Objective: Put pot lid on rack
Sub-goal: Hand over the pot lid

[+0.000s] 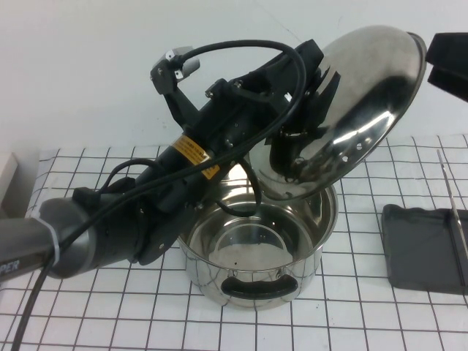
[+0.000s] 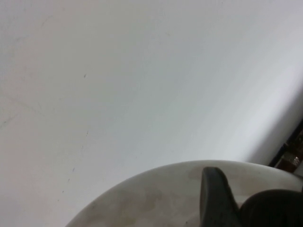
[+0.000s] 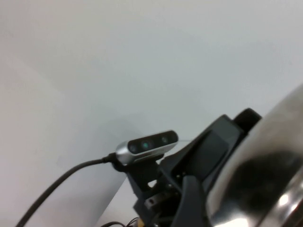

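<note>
Both grippers aloft: left gripper (image 1: 311,80) fingers clasp pot lid (image 1: 365,102); right gripper (image 1: 447,62) beside.

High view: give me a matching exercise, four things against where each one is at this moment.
Things:
1. pot lid
2. pot
3. rack
4. right gripper

Places or states:
A. standing uncovered on the checked table
B. at the frame's upper right edge, beside the lid's rim
C. tilted in the air above the pot, held by the left gripper
D. on the table at the robot's right, a thin metal tool across it

Pairs: 1-C, 2-A, 3-D, 4-B
</note>
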Available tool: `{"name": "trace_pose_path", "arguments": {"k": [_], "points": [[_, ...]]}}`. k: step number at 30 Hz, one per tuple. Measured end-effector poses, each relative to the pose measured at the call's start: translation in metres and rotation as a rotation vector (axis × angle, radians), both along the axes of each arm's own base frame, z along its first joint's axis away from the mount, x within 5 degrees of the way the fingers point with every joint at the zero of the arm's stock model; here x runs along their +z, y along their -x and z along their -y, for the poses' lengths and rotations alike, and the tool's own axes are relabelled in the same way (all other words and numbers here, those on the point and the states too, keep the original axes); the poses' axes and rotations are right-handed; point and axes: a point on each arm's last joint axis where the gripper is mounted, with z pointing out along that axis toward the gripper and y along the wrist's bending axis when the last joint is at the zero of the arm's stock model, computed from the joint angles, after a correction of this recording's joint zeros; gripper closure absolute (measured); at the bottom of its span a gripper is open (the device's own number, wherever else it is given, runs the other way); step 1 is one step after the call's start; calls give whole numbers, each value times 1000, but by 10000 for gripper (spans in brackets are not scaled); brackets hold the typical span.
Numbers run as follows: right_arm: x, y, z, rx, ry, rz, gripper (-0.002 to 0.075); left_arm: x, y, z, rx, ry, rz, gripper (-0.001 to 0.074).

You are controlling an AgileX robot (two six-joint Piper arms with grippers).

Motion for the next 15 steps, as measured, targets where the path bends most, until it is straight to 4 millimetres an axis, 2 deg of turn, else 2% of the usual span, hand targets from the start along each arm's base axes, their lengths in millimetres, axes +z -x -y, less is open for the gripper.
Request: {"name": "trace_pose_path", "arguments": {"k": [10, 15], "points": [[-14, -14, 1, -9, -24, -92, 217, 0, 0, 0, -1, -1, 1, 421], [-18, -18, -10, 6, -29, -130, 217, 0, 0, 0, -1, -1, 1, 421]]}}
